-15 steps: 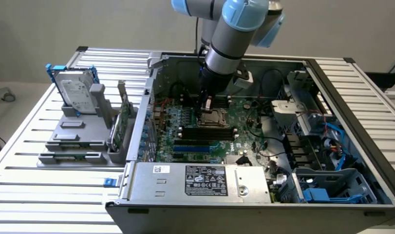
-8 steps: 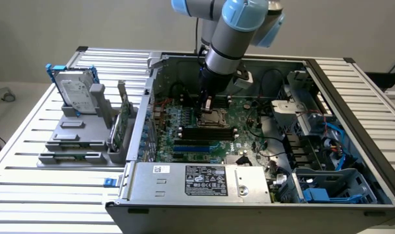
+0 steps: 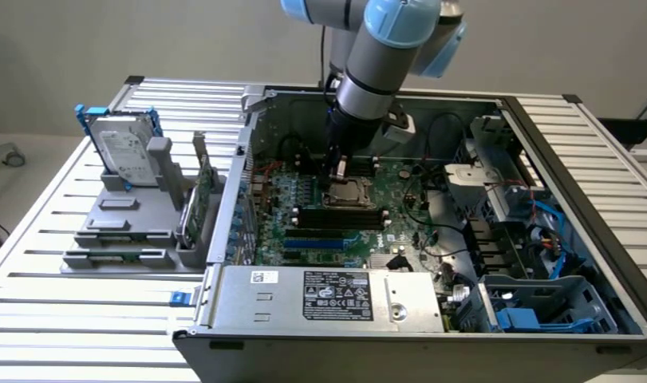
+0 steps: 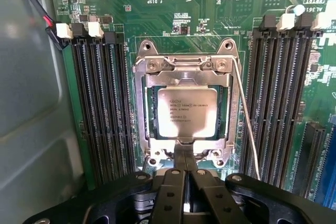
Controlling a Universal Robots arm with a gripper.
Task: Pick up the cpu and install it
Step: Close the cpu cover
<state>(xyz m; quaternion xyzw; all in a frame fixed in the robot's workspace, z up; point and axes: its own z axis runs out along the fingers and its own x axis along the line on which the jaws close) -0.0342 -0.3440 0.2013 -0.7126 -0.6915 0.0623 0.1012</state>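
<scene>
CPU (image 4: 187, 112) is seen lying flat inside the metal socket frame (image 4: 142, 109) on the motherboard (image 4: 173, 3), silvery lid up. It appears seated rather than carried. It is judged light, stiff and fragile underneath, so hold is best taken at opposite edges of the lid. The hand (image 4: 184, 155) is clenched on nothing, its tips set at the frame's near edge — contact cannot be told. Access is crowded by memory slots (image 4: 100, 108) on both sides, a thin wire lever (image 4: 247, 124) and the case wall (image 4: 31, 103).

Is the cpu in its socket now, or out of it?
In. The cpu lies flat inside the socket's metal frame, its printed silvery top showing through the opening.
</scene>
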